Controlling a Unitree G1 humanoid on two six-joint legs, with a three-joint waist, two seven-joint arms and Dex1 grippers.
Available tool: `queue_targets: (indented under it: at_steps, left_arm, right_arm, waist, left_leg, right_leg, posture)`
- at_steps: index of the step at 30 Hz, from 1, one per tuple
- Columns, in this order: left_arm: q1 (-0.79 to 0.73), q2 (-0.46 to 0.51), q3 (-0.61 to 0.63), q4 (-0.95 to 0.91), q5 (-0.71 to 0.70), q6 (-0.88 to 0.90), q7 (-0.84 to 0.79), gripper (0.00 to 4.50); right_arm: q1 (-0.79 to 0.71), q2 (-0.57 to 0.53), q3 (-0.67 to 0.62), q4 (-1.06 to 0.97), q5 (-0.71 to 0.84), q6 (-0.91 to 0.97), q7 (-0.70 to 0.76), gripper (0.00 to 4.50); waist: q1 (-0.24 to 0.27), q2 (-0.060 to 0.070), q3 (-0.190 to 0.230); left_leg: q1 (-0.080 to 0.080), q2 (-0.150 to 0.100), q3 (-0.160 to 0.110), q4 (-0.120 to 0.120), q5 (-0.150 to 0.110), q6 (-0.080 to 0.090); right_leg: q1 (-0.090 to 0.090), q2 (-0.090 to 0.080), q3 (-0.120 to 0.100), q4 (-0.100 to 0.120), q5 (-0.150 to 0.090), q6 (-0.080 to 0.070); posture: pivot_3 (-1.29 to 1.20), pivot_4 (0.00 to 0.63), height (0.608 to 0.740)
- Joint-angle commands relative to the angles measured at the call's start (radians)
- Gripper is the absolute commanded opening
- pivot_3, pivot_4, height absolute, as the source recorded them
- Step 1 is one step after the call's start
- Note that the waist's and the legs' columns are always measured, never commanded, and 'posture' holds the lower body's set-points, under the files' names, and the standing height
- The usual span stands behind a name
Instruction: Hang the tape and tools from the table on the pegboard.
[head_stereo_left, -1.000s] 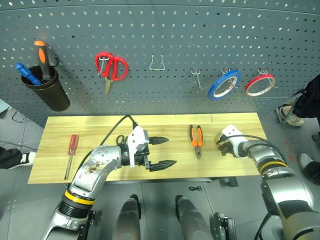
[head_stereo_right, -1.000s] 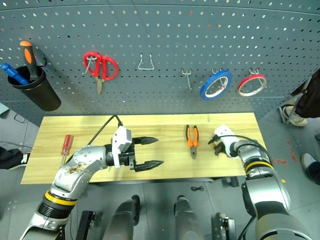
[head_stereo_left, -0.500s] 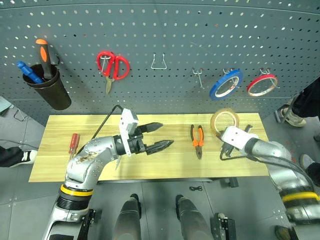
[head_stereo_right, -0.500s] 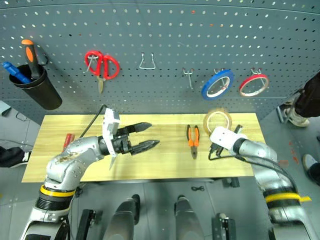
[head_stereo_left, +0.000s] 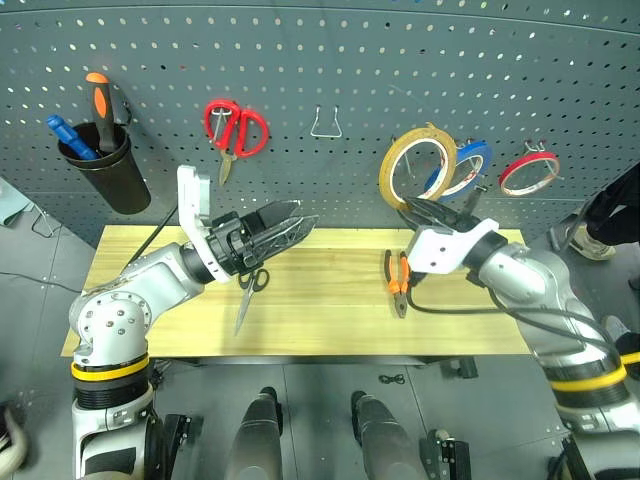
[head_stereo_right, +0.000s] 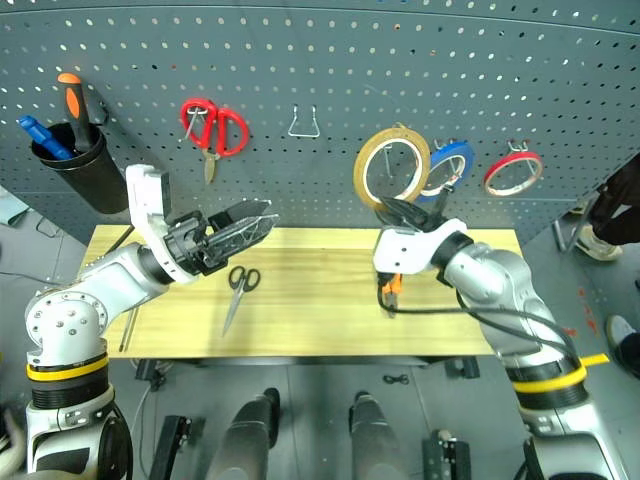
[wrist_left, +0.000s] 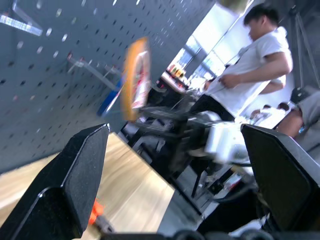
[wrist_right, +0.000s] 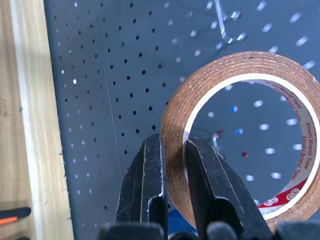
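I see my right gripper clenched on the tape, held against the pegboard; my left gripper is open off to the left of it.

the bare hook on the pegboard is the landmark. the tape, pinched upright in the right gripper, hangs just in front of it. the blue roll crowds its right side, the red roll beyond. to its left the board is open as far as the wire hook.
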Motion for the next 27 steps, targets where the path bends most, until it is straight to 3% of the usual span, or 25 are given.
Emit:
queue_targets:
  at_steps: [1,4,6,15,19,22,27]
  left_arm:
    - [0.000,0.023,0.027,-0.037,-0.036,-0.009,0.019,4.50]
    - [0.019,0.030,0.025,-0.050,-0.043,-0.015,0.026,4.50]
    - [0.023,0.030,0.024,-0.054,-0.049,-0.018,0.033,4.50]
    - [0.063,0.073,-0.023,-0.064,0.013,-0.040,-0.029,4.50]
    - [0.115,0.131,-0.115,-0.073,0.156,-0.115,-0.141,4.50]
    - [0.165,0.209,-0.227,-0.064,0.333,-0.241,-0.278,4.50]
    - [0.202,0.269,-0.321,0.014,0.561,-0.477,-0.414,4.50]
  right_arm:
    - [-0.057,0.005,0.019,0.089,0.026,-0.036,0.022,0.24]
    - [-0.081,0.020,0.029,0.131,0.045,-0.032,0.036,0.24]
    - [-0.084,0.030,0.025,0.137,0.061,-0.029,0.040,1.27]
    - [0.124,0.005,-0.040,-0.049,0.113,0.043,0.067,4.36]
    - [0.312,-0.006,-0.083,-0.183,0.161,0.120,0.111,4.44]
    - [0.386,0.078,-0.099,-0.260,0.285,0.474,0.175,4.44]
    - [0.168,0.235,-0.097,-0.149,0.368,0.883,0.135,4.44]
  waist:
    - [0.003,0.000,0.000]
    - [0.006,0.000,0.000]
    - [0.008,0.000,0.000]
    - [0.026,0.000,0.000]
    - [0.029,0.001,-0.001]
    - [0.025,0.000,-0.004]
    - [-0.005,0.000,-0.004]
  left_leg:
    - [0.000,0.000,0.000,0.000,0.000,0.000]
    - [0.000,0.000,0.000,-0.001,0.000,0.000]
    - [0.000,0.000,0.000,-0.001,0.000,0.000]
    - [0.000,0.000,-0.001,0.000,0.000,0.000]
    - [0.000,-0.001,-0.001,-0.001,0.000,0.000]
    - [0.000,0.000,-0.001,0.000,0.000,0.000]
    - [0.001,0.000,-0.001,0.000,0.005,-0.001]
  right_leg:
    - [0.000,0.000,0.000,0.000,0.000,0.000]
    - [0.000,0.000,0.000,0.000,0.000,0.000]
    - [0.000,0.000,0.000,0.000,0.000,0.000]
    - [0.000,0.000,-0.002,0.001,0.001,-0.001]
    - [0.000,-0.001,-0.002,0.001,0.001,-0.001]
    - [0.000,-0.001,-0.002,0.001,0.001,-0.001]
    - [-0.001,0.000,-0.002,0.001,0.004,-0.002]
  posture:
    - [0.15,0.249,0.739]
    - [0.16,0.250,0.739]
    - [0.16,0.248,0.739]
    - [0.15,0.249,0.739]
    - [0.14,0.251,0.739]
    - [0.13,0.257,0.739]
    - [0.14,0.265,0.739]
